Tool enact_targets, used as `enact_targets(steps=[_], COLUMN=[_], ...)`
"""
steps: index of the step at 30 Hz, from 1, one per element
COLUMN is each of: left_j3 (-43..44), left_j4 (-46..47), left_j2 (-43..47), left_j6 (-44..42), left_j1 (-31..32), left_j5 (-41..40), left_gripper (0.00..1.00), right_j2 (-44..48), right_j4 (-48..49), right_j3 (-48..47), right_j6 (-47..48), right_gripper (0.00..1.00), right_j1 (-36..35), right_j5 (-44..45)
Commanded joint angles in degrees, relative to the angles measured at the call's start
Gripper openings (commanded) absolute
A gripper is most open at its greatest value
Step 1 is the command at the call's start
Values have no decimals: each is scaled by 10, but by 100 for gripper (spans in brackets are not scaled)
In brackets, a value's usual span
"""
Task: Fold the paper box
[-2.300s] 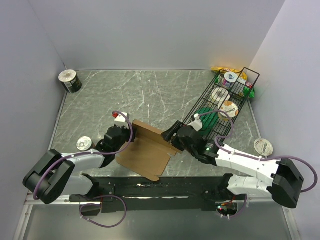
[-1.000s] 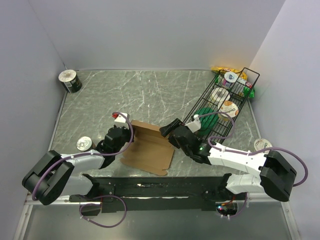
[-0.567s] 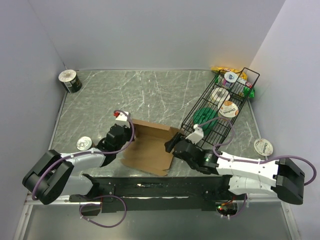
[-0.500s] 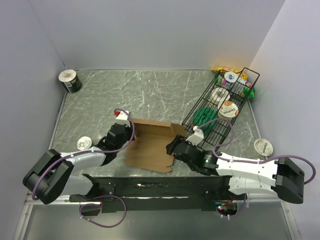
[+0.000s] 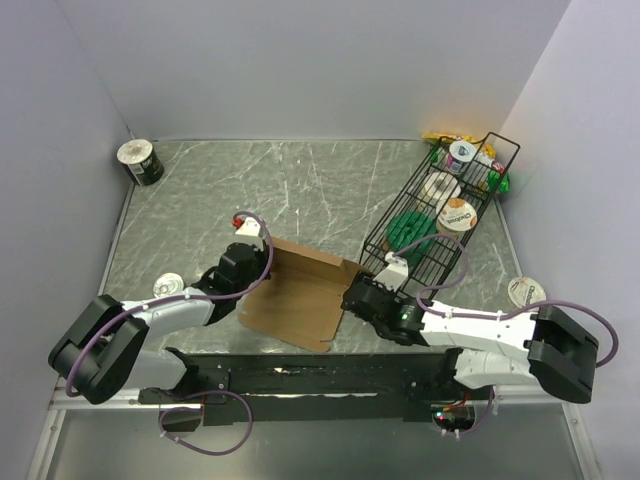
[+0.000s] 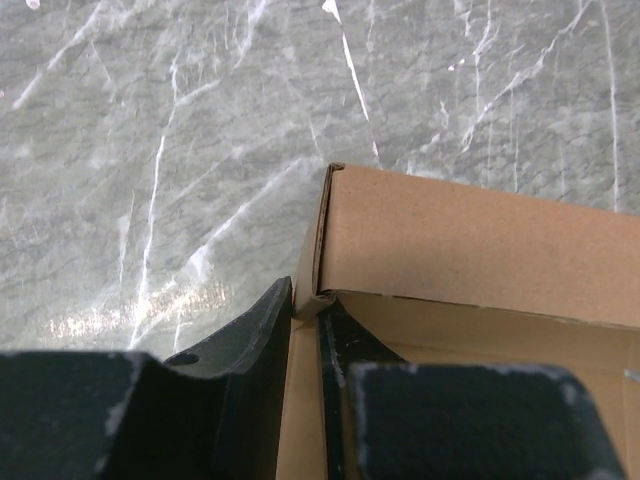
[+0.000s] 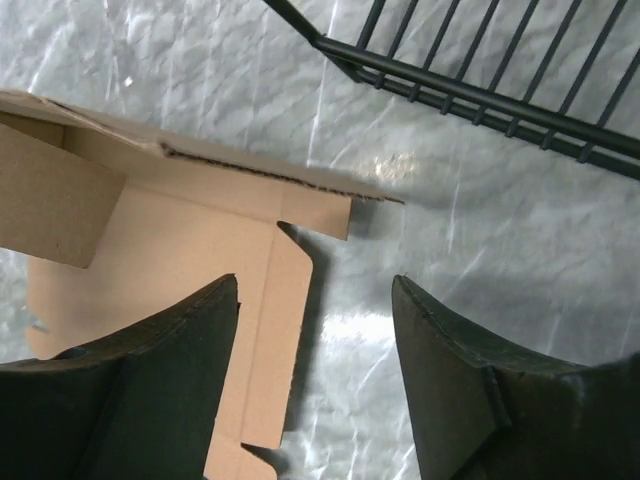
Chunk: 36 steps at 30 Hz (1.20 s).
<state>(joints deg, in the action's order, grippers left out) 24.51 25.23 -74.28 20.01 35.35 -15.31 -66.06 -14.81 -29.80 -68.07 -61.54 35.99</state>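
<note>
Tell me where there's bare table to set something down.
Bare: the far middle of the table, between the corner can and the wire basket. Crowded: the near strip, with the paper box, left gripper, right gripper and second can.

Left arm (image 5: 180, 312): mine lies low, forearm angled in toward the middle.
Left claw (image 6: 305, 308): my fingers pinched close on a wall of the paper box (image 6: 450, 240), barely a gap.
Right arm (image 5: 470, 325): low too, reaching leftward.
Right claw (image 7: 315, 300): my fingers spread wide apart, gripping nothing.

Right end effector (image 7: 315, 300) now at right edge of paper box (image 5: 295, 300)
</note>
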Motion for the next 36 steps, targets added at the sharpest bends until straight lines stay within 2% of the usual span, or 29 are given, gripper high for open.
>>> enact_targets(steps=[1, 8, 18, 27, 32, 36], left_j3=[18, 18, 24, 24, 23, 24], left_j4=[-13, -15, -24, -28, -26, -26], left_j2=[-3, -2, -4, -1, 2, 2], left_j6=[-6, -4, 1, 2, 2, 3], left_j1=[2, 2, 2, 2, 2, 2], left_j5=[-1, 5, 13, 13, 17, 23], left_gripper=[22, 22, 22, 22, 22, 22], right_j2=[-39, -116, -140, -188, -198, -218], right_j4=[68, 122, 214, 206, 211, 175], right_j3=[-10, -25, -9, -35, -45, -87], right_j6=[42, 50, 80, 81, 79, 94], right_gripper=[66, 63, 60, 56, 49, 42], right_j1=[31, 41, 94, 113, 103, 78], right_j5=[8, 3, -27, -63, -67, -37])
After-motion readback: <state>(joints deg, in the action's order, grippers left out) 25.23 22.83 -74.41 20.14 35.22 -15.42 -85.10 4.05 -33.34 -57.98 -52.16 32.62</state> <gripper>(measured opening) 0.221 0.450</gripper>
